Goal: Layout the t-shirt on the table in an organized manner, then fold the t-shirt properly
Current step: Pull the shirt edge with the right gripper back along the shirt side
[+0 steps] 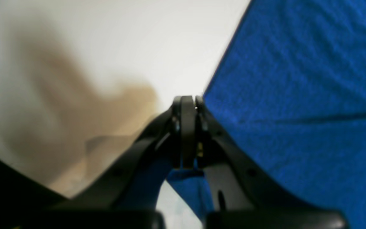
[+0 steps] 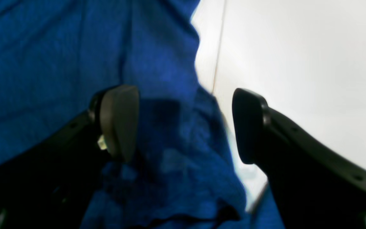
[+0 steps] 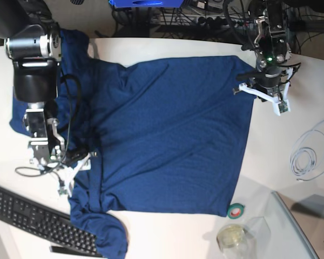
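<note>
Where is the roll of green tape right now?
In the base view the roll of green tape lies on the table at lower right, touching the t-shirt's bottom corner, just above the clear cup.

Both wrist views are soft and blurred. Left of the left gripper [image 1: 187, 101], a brownish shadow smears across the bright table [image 1: 122, 38]. Right of the right gripper [image 2: 183, 124], white glare washes out the tabletop. The overhead view is evenly lit and sharp.
</note>
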Motion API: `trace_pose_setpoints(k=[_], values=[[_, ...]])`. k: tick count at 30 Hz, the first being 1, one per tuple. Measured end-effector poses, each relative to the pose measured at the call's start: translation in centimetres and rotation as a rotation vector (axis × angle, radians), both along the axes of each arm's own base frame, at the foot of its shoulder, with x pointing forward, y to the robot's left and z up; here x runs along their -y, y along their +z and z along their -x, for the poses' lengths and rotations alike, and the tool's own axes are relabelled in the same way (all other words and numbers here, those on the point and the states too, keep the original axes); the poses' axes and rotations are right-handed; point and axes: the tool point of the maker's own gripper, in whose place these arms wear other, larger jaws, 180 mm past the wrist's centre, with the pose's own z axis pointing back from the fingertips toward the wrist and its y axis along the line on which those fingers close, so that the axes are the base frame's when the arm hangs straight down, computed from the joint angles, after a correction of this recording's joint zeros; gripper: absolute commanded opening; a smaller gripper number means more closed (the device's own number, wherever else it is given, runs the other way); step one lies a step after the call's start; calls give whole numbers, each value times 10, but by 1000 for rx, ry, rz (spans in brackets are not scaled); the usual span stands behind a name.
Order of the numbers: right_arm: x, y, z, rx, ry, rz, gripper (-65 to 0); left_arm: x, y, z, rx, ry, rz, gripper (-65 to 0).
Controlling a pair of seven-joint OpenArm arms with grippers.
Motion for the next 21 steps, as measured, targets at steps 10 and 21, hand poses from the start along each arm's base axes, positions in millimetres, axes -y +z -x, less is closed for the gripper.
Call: trace_pose_setpoints(k=[10,21], values=[[-7,-21,26,-54,4,-13,-546,17,-28,1,-69,-31,37,-650],[36,24,1,11,-18,77,-579,-13,-48,6,-123,-21,-14,-650]])
